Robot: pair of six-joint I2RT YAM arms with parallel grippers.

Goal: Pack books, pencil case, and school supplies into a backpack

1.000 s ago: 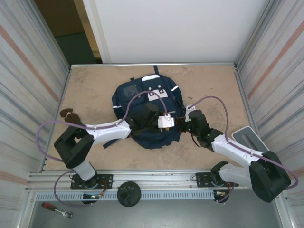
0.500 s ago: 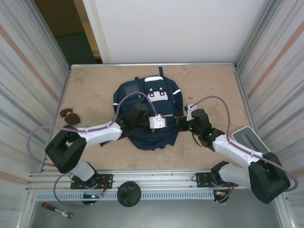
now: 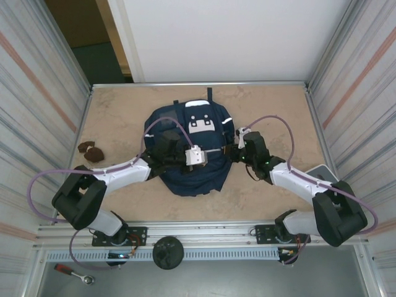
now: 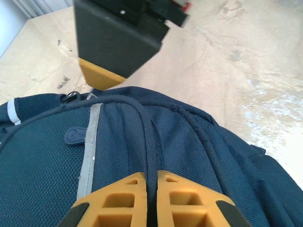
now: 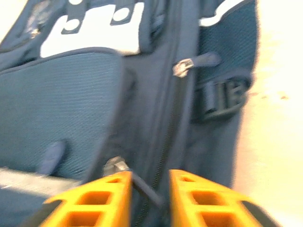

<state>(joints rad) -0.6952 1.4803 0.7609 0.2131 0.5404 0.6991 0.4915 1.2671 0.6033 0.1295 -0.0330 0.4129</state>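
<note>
Left gripper (image 4: 150, 178) is pressing its two yellow fingers together on a raised seam of the backpack (image 3: 185, 179), pinching that ridge of navy fabric between them. Its wrist view is showing what the arm is covering in the overhead view: the grip itself and one grey stripe (image 4: 90, 142) running down the mesh panel just beside the seam.

From above, two brown lumps (image 3: 90, 151) are lying near the left edge of the table (image 3: 117, 117), well apart from the single backpack. The backpack is lying flat in the middle of the table with its white patch (image 3: 203, 122) toward the far side. Two arms are reaching in over it, one from each side.

At the backpack's right side, the right gripper (image 5: 149, 177) is holding its fingers a little apart, with the zipper line running up between them and a thin dark pull tab lying across the gap. The blurred picture is not showing whether either finger is touching the tab. That wrist view is adding two metal zipper pulls (image 5: 187, 66) and one black buckle (image 5: 222, 94), all too small to make out from above.
</note>
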